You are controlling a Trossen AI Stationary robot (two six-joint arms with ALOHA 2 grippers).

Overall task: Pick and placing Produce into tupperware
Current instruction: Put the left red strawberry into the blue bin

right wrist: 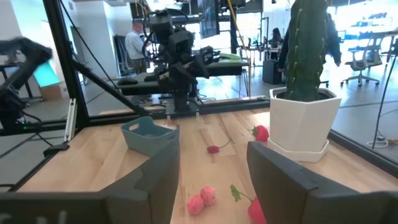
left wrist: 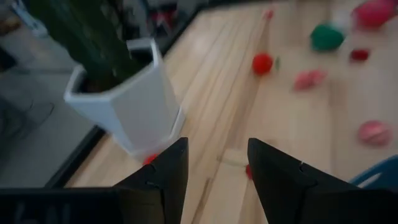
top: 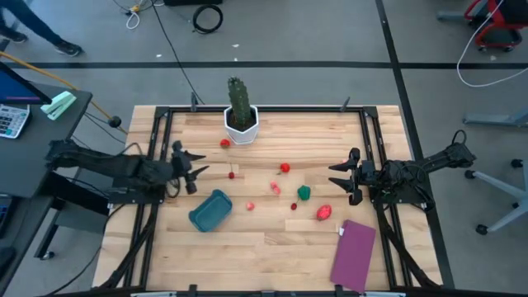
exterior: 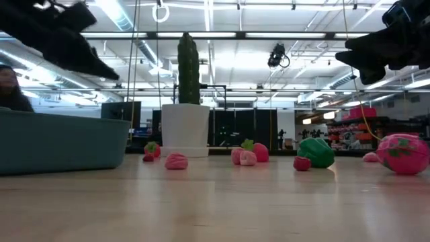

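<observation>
Left gripper (top: 200, 165): hovering above the table's left side, fingers spread apart, nothing between them; it sits near the teal tupperware and points toward the middle.
Right gripper (top: 337, 178): poised over the right side, fingers parted wide and empty, aimed at the scattered pieces.
Tupperware (top: 209, 210): on the wood just in front of the left gripper, lying at a slant, nothing visible inside from above.
Produce: all loose on the table. The green piece (top: 304, 193) lies near centre-right, a big pink-red fruit (top: 324, 213) just beside it toward the purple mat, a red piece (top: 285, 168) further back.
Cactus (top: 239, 101): upright in its white pot (top: 242, 130) at the back edge.
Purple mat (top: 354, 255): flat at the front right.
</observation>
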